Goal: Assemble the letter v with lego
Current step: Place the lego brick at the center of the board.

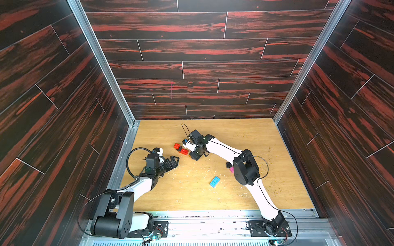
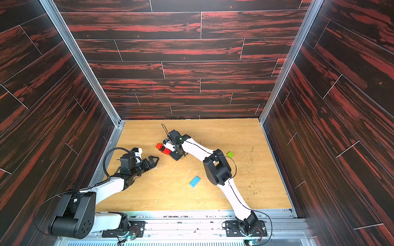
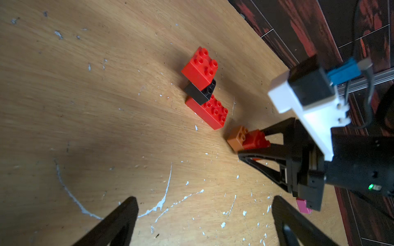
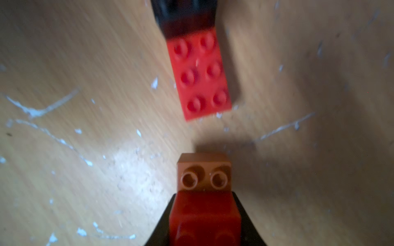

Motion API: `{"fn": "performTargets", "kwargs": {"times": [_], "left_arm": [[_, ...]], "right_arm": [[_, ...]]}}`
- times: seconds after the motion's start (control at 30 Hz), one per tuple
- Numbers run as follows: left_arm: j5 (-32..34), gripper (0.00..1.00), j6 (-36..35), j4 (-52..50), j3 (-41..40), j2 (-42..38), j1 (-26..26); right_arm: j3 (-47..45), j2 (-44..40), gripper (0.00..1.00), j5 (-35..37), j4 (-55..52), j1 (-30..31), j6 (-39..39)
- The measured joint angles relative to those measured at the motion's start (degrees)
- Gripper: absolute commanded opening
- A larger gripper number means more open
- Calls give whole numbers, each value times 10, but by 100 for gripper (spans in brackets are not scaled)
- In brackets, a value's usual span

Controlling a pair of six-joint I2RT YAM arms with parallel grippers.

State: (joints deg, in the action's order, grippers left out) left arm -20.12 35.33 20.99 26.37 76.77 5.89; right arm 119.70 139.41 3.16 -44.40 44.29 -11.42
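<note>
On the table a square red brick (image 3: 200, 68), a black brick (image 3: 200, 92) and a long red brick (image 3: 210, 112) lie joined in a slanted row, which both top views show (image 1: 181, 149) (image 2: 163, 149). My right gripper (image 4: 204, 213) (image 3: 253, 141) is shut on a dark red brick (image 4: 204, 210) with an orange-brown brick (image 4: 203, 170) stuck to its front. That pair sits low at the table, a small gap short of the long red brick's end. My left gripper (image 3: 203, 200) (image 1: 175, 161) stands open and empty, nearer the front left.
A long light blue brick (image 1: 215, 181) lies front of centre. A black brick (image 1: 228, 164) and a pink brick (image 1: 231, 169) sit by my right arm's elbow, and a green brick (image 2: 230, 154) lies behind it. Dark wood-pattern walls (image 1: 64, 127) enclose the table.
</note>
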Motion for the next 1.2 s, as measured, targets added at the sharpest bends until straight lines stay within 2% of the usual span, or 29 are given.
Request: {"fn": "performTargets", "kwargs": {"times": [0.23, 0.57, 1.0, 1.2], "left_arm": [[0, 100, 0, -3, 0, -6, 0], [0, 100, 0, -4, 0, -17, 0], [0, 100, 0, -14, 0, -19, 0], [0, 100, 0, -17, 0, -20, 0]], "right_arm": [[-72, -37, 24, -2, 15, 0, 15], [-75, -37, 36, -7, 38, 1, 35], [-87, -36, 39, -10, 67, 1, 46], [-96, -36, 47, -6, 90, 1, 54]]}}
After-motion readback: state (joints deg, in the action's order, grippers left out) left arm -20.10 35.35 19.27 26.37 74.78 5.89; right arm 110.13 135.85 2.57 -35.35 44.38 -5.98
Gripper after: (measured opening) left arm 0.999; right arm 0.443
